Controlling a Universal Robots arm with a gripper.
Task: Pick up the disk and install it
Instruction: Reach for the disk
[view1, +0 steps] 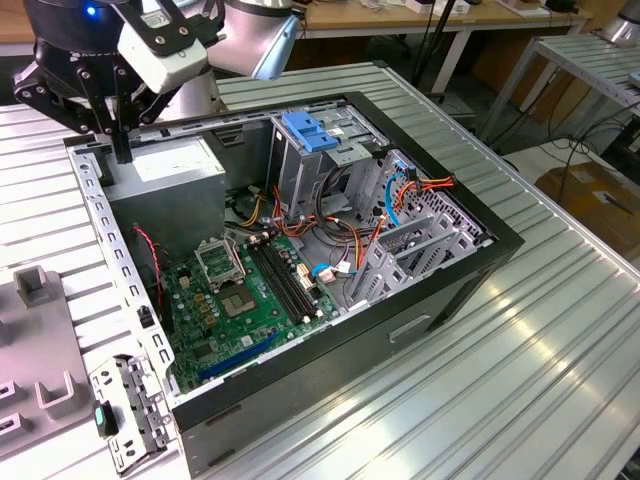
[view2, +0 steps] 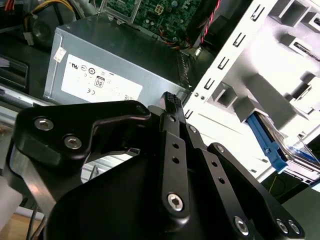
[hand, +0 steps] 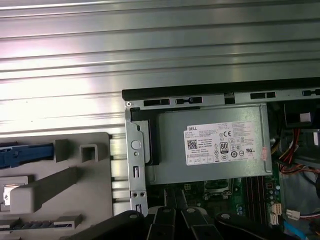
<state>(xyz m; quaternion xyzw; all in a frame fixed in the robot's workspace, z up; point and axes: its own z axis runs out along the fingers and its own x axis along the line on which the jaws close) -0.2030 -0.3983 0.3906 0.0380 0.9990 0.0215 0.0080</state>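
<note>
The disk (view2: 277, 150), silver-grey with a blue side rail and a pale label edge, lies in the grey holder (view1: 40, 340) on the desk (view1: 560, 330), beside the open computer case (view1: 300, 385) on the exterior view's left. The fingers (view2: 172, 107) are closed on nothing, above the case's far corner near the grey metal box (hand: 210, 145).

Ribbed aluminium table (view1: 520, 330), wooden workbench (view1: 500, 18) behind, cardboard box (view1: 595, 200) on floor.

Gripper (view2: 172, 101) was black, motherboard (view1: 240, 300) green, latch tab (view1: 310, 130) at its one o'clock blue; grey box (hand: 210, 145) wore white sticker; table (view1: 520, 330) ribbed silver.
</note>
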